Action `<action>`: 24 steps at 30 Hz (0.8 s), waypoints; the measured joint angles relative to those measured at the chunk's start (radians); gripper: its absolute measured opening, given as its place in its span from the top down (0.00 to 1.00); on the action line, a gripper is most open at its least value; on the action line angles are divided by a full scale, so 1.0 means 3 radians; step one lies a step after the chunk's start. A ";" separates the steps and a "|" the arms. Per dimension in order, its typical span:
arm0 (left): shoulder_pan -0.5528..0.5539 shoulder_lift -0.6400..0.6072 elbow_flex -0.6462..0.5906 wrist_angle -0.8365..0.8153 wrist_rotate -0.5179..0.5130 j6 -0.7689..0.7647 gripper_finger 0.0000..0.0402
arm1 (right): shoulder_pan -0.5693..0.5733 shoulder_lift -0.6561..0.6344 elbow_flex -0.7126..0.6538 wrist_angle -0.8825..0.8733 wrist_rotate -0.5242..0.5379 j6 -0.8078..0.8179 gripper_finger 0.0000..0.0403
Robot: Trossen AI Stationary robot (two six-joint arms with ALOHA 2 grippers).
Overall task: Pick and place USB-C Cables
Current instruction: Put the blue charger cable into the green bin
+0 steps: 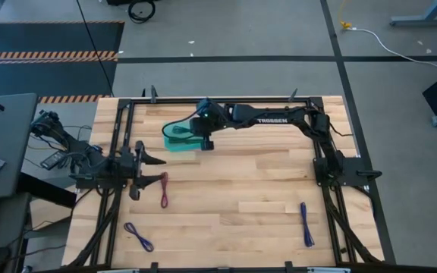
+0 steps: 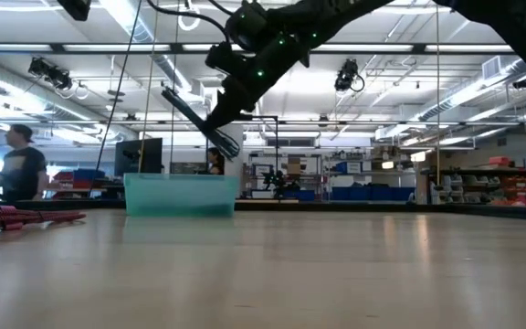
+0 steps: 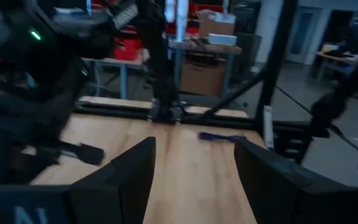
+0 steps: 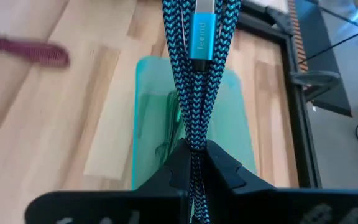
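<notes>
I have the right gripper [image 4: 194,163] over the teal tray [image 1: 174,146], jaws clamped on the teal-blue cable [image 4: 194,74]; 1 green cable [image 4: 169,127] lies inside. Next I lower and release. The left gripper [image 1: 155,169] waits, jaws apart.

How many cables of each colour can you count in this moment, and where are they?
Teal-blue cable: 1, held in the right claw above the tray
Dark green cable: 1, in the tray
Maroon cable: 1, on the table
Purple cables: 2, on the table
Total: 5 cables
</notes>
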 joint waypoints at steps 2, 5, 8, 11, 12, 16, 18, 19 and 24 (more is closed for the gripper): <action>0.0001 -0.0001 0.0000 0.0047 -0.0062 0.0049 0.44 | -0.0021 0.0000 -0.0018 -0.0001 -0.0037 -0.0023 0.95; 0.0004 0.0000 0.0000 0.0109 -0.0099 0.0087 0.44 | -0.0059 -0.0005 -0.0075 0.0064 -0.0185 -0.0023 0.95; 0.0033 0.0000 0.0000 0.0176 -0.0121 0.0135 0.44 | -0.0085 -0.0001 -0.0183 0.0145 -0.0213 -0.0024 0.95; 0.0072 -0.0001 0.0000 0.0215 -0.0122 0.0138 0.44 | -0.0114 -0.0002 -0.0234 0.0299 -0.0345 -0.0024 0.95; 0.0086 0.0000 0.0000 0.0215 -0.0122 0.0138 0.44 | -0.0115 -0.0004 -0.0260 0.0346 -0.0345 -0.0024 0.95; 0.0136 0.0000 0.0000 0.0221 -0.0123 0.0137 0.44 | -0.0129 -0.0003 -0.0353 0.0541 -0.0436 -0.0035 0.95; 0.0163 0.0004 0.0000 0.0221 -0.0122 0.0132 0.44 | -0.0136 -0.0004 -0.0393 0.0657 -0.0524 -0.0034 0.95; 0.0176 0.0015 0.0000 0.0222 -0.0122 0.0120 0.44 | -0.0136 -0.0005 -0.0418 0.0667 -0.0526 -0.0035 0.95; 0.0230 0.0085 0.0000 0.0235 -0.0122 0.0087 0.44 | -0.0150 -0.0003 -0.0530 0.0725 -0.0533 -0.0047 0.95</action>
